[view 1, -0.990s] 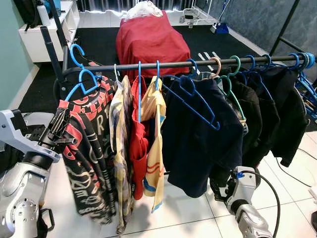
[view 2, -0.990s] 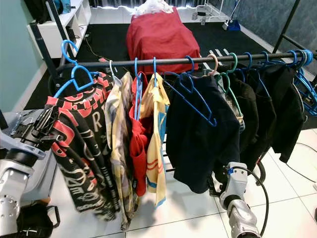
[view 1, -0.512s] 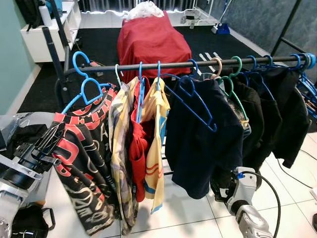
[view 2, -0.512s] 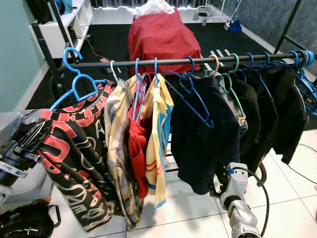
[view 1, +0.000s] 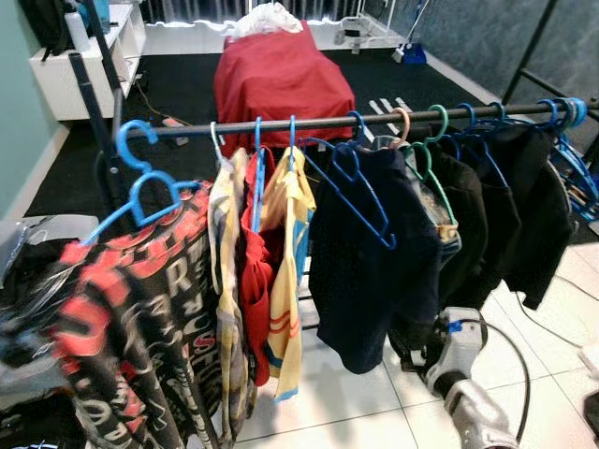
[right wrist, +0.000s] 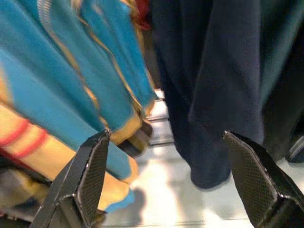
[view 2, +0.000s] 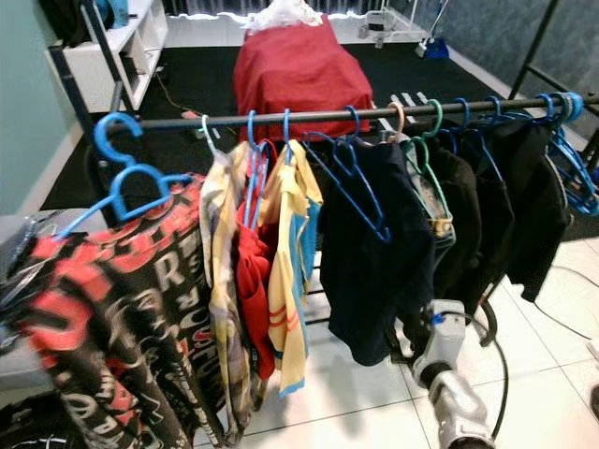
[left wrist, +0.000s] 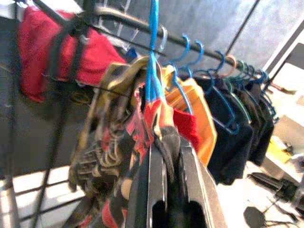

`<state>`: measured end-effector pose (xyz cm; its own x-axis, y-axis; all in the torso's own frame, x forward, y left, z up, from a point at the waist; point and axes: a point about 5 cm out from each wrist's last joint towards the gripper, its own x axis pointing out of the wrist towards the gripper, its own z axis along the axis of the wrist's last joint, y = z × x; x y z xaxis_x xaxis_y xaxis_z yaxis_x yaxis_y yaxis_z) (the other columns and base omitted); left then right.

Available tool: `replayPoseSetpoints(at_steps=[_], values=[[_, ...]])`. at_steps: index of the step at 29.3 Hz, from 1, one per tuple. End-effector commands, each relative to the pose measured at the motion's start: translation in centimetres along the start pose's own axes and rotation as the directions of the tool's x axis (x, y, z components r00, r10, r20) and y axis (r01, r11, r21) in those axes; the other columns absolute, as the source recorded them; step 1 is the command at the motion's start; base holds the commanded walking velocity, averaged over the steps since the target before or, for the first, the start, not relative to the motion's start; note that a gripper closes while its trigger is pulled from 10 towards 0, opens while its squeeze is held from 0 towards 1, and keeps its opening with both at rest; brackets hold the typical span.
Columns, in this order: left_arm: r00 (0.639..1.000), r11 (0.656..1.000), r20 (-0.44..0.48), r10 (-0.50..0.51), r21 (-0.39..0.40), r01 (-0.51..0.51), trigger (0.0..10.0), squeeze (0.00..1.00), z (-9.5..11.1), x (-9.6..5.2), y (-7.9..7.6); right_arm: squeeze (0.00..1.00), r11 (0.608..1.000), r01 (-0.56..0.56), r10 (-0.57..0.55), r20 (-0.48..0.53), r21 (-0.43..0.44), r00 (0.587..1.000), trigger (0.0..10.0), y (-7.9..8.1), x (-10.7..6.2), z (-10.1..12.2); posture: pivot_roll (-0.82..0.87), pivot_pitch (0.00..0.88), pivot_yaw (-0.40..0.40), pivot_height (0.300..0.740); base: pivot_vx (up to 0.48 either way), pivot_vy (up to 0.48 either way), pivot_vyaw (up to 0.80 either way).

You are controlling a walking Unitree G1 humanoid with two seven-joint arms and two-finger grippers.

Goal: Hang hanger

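Hook placement is the step in hand: from the left eye view the blue hanger (view 1: 138, 178) carrying the black-and-red printed shirt (view 1: 131, 318) sits at the left end of the rail (view 1: 328, 120), its hook level with the bar but, by my reading, not yet clearly over it, just beside the plaid shirt (view 1: 225, 281). To do this well I would lift the hook above the bar, bring it across the free stretch between the rail's left end post and the plaid shirt's hanger, then lower until the bar takes the weight before letting go. The right eye view shows the same layout, with the right arm low near the floor beneath the navy garment (view 2: 374, 253). In the left wrist view the left gripper (left wrist: 172, 190) has its fingers pressed together on the shirt's fabric below the hanger's neck, so the hook may swing; a slow move would suit. In the right wrist view the right gripper (right wrist: 166, 185) hangs spread wide, holding nothing.
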<state>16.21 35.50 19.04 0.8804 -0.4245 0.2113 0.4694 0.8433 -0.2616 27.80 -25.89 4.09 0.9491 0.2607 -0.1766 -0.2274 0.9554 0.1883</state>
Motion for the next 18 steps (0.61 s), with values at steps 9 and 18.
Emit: replayPoseSetpoints(at_steps=[9, 18], values=[[0.938, 0.941, -0.089, -0.336, -0.063, 0.332, 10.0, 0.00, 0.1, -0.3, -4.0, 0.00, 0.904, -0.428, 0.427, 0.068, 0.001, 0.902, 10.0, 2.6, -0.9, 4.2, -0.01, 0.108, -0.031, 0.740, 0.000, 0.000, 0.00], [0.708, 0.737, -0.203, -0.676, -0.193, 0.648, 10.0, 0.00, -0.8, 2.6, -7.5, 0.00, 0.610, -0.791, 0.793, 0.049, -0.057, 0.608, 10.0, 5.9, -4.6, 9.6, -0.02, 0.094, -0.040, 0.740, 0.000, 0.000, 0.00]])
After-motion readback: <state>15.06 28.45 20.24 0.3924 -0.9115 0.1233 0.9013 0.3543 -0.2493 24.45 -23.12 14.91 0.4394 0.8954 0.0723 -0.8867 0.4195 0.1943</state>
